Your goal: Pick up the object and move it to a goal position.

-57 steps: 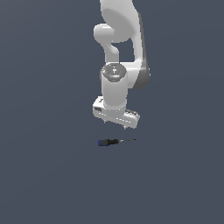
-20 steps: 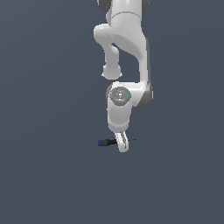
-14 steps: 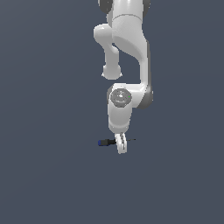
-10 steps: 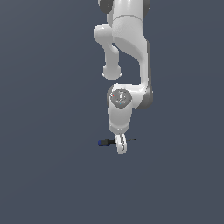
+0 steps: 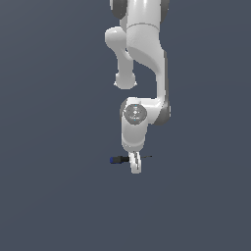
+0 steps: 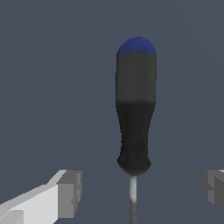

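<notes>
Gripper (image 5: 136, 165) lowered over the screwdriver (image 6: 135, 118), fingers (image 6: 70, 194) spread apart either side of its grey shaft, not touching, blue butt end poking toward the exterior view's left, tool lay flat.

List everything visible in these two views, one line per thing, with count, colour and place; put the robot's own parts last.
screwdriver: one, blue butt end, black handle, thin grey shaft; lying on the floor directly under the pincer, butt end toward the exterior view's left, shaft running between the two fingertips.
floor: one, plain dark grey-blue surface filling both views.
arm: one, white with grey joint caps, coming down from the top of the exterior view.
pincer: one, white body with grey fingertips, lowered to the screwdriver; jaws open, a clear gap on each side of the shaft, not touching it.
</notes>
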{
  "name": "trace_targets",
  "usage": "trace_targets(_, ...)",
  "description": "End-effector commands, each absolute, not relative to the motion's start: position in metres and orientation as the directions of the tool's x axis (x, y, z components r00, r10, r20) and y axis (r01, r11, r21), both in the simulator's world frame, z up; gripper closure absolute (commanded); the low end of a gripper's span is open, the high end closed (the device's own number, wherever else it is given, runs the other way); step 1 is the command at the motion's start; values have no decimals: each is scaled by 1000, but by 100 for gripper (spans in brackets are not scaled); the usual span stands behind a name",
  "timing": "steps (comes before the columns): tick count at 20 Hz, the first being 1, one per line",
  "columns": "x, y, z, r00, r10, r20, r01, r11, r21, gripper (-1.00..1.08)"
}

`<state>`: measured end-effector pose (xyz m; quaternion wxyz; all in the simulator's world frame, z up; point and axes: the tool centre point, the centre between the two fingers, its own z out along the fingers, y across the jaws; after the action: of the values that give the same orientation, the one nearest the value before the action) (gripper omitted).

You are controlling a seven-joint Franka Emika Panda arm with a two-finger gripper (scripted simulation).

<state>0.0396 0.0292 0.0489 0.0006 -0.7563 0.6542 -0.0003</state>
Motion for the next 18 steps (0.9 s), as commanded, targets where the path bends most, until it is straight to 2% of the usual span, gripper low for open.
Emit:
trace_targets(1,39,29,35,143,-990,0,-990,-143,0,-92)
trace_targets(9,40,29,15,141,-990,0,-990,-141,0,-92)
trace_targets(10,40,29,15,141,-990,0,-990,-141,0,108)
trace_targets(18,40,29,15,141,-990,0,-990,-141,0,108)
